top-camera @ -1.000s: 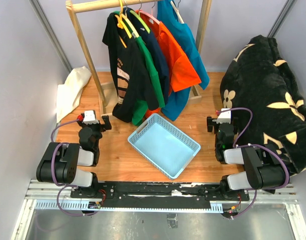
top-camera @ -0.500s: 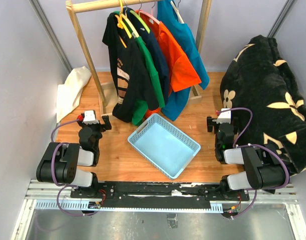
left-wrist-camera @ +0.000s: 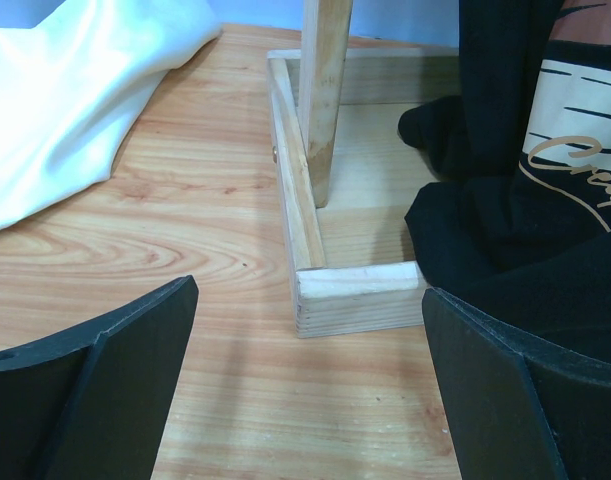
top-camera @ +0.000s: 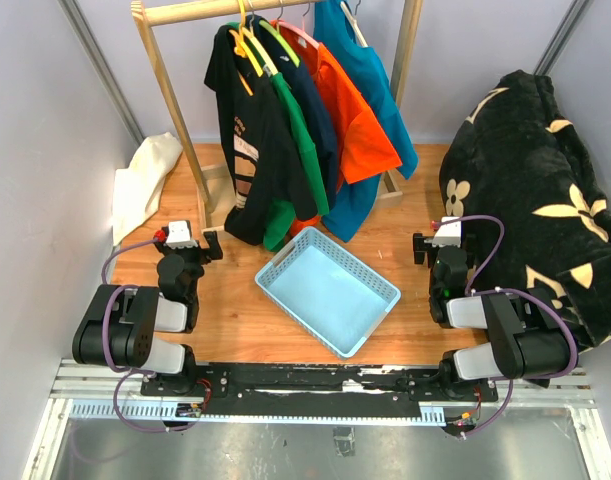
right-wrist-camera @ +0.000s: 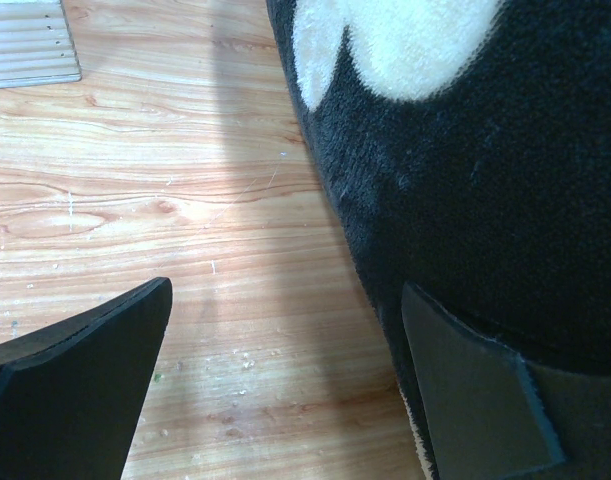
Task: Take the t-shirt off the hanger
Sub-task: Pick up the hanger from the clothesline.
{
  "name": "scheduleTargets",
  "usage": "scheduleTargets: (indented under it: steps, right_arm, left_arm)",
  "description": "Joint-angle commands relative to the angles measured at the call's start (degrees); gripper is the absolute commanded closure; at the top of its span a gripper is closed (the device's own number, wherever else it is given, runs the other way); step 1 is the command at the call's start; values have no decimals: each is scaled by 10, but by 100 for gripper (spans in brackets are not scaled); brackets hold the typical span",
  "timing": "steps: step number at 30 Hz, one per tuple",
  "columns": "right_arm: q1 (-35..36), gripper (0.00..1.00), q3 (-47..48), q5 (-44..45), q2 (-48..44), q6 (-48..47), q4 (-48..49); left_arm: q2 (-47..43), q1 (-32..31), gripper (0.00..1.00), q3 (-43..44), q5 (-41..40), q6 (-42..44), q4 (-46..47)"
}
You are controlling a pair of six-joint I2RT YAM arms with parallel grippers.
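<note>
Both arms sit folded low at 6 o'clock on the wooden tabletop (top-camera: 235, 310). The left end effector (top-camera: 192, 243) and right end effector (top-camera: 437, 238) each have their jaws spread wide and hold nothing.

The task's garments hang at 12 o'clock on the pale wooden clothes rack (top-camera: 170, 95). Nearest the left arm is the black printed t-shirt (top-camera: 247, 150) on a yellow plastic hanger (top-camera: 247, 42), packed tight against green, navy, orange and teal shirts. Which one is meant I cannot tell.

Likely hazards:
- Tugging a hem downward could drag the hanger off the rail or rock the light rack.
- The crowded neighbours could be pinched along with the target.
- The left fingers face the rack's wooden base frame (left-wrist-camera: 355, 295) at their 12 o'clock and could strike it.
- The black fleece blanket with cream flowers (right-wrist-camera: 465, 170), just beside the right fingers at 3 o'clock, could snag.
</note>
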Motion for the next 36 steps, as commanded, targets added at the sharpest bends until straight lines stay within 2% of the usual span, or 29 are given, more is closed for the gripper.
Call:
scheduleTargets:
  steps: [1,10,13,19,21,22,24,27,31,36]
  right_arm:
    - [-20,2,11,12,7,17,-12]
    - [-20,2,11,12,6,16,-10]
    - [-19,2,0,-18,-6,1,4]
    - [-15,2,-8,-62,-46,-28,6]
    - [-8,2,30,-71,-92,-34,-98]
    - [-7,2,63,-77,-115,-23,-206]
    - [-7,2,134,-63,-150,22,-358]
    - [-7,2,218,-60,-173,70,-505]
    - [-8,2,290,-83,-204,121,-598]
    - [-8,2,353,-168,-228,150,-622]
  left_arm:
    - [4,4,0,10,5,9,11]
    - [4,4,0,10,4,10,11]
    - [-2,4,0,8,10,11,12]
    - [-78,4,0,-8,53,25,-26]
    - [-108,4,0,-10,94,35,-50]
    - [-127,4,0,-2,101,33,-88]
    - [-176,4,0,34,81,16,-202]
    - [-232,4,0,101,52,3,-360]
    - [-298,4,0,168,34,-57,-470]
    - [-369,4,0,215,60,-153,-539]
